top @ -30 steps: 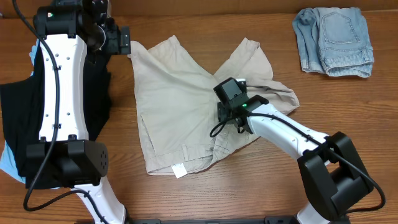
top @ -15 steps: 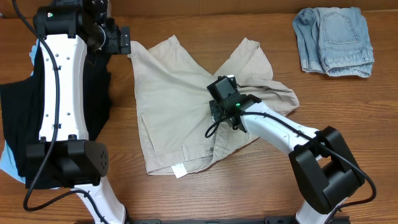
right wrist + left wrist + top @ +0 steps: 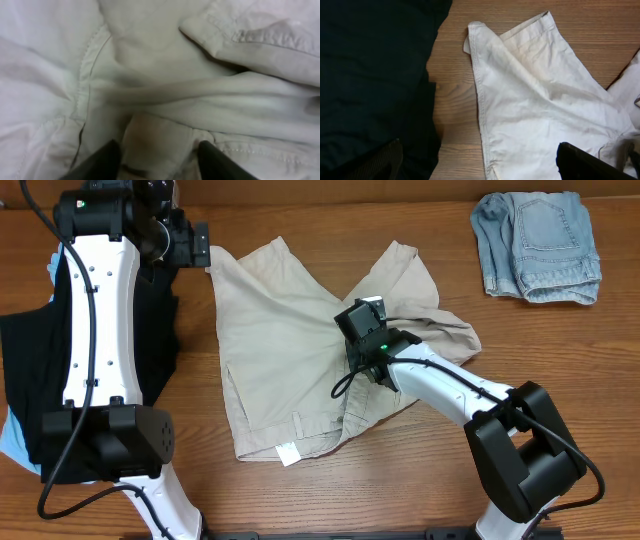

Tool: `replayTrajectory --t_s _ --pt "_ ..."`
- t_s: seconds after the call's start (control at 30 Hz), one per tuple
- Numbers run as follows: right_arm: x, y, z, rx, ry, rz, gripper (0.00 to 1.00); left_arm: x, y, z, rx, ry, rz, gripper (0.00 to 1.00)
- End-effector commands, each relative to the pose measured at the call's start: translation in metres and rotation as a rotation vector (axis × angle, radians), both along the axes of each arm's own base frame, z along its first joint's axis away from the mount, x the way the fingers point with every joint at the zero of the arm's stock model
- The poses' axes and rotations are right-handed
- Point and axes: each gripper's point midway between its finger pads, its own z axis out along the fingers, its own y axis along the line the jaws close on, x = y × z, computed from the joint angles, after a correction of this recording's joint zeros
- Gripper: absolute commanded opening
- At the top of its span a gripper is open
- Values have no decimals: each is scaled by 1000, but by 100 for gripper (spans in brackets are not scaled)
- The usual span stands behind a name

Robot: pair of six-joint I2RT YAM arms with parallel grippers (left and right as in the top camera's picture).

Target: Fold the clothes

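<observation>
Beige shorts point(image 3: 280, 360), right arm point(image 3: 440, 380) stretched low, jaws astride fold

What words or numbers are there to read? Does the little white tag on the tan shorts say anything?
Nothing here can be read.
The white tag at the waistband of the khaki shorts: too small to read.
The denim shorts: no label or writing shows.

Robot lab: two arms point(image 3: 92, 310), wooden table point(image 3: 330, 500)
</observation>
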Motion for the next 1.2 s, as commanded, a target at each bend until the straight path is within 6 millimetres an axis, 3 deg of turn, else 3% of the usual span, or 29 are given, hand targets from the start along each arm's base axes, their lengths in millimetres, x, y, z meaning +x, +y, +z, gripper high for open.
replayTrajectory --t_s 0.0,0.23,0.33,0.47,0.5,0.57,0.67,0.8,1.03,1.17 --pt "9 -3 6 -5 -30 -30 44 0 -3 5 5 -14 -27 100" --pt "4 -4 3 -1 -5 -37 16 0 -3 5 5 -14 -27 100" --pt "-4 -7 1 3 29 -68 10 0 -3 5 5 -14 -27 100" --pt "-10 4 11 46 95 -44 10 0 -3 5 5 -14 -27 100" --pt "-8 7 17 55 93 -41 16 0 -3 5 5 -14 -27 100" --pt "1 14 28 77 67 -25 36 1 -3 6 5 -18 -27 100" --pt "14 34 39 116 22 95 49 2 -3 6 5 -26 -27 100" --pt "22 41 39 102 -8 168 56 2 -3 6 6 -25 -28 100" --pt "8 32 -5 16 115 198 67 2 -2 6 12 -25 -24 100" --pt "0 26 -13 -8 159 190 68 3 -2 6 12 -27 -24 100"
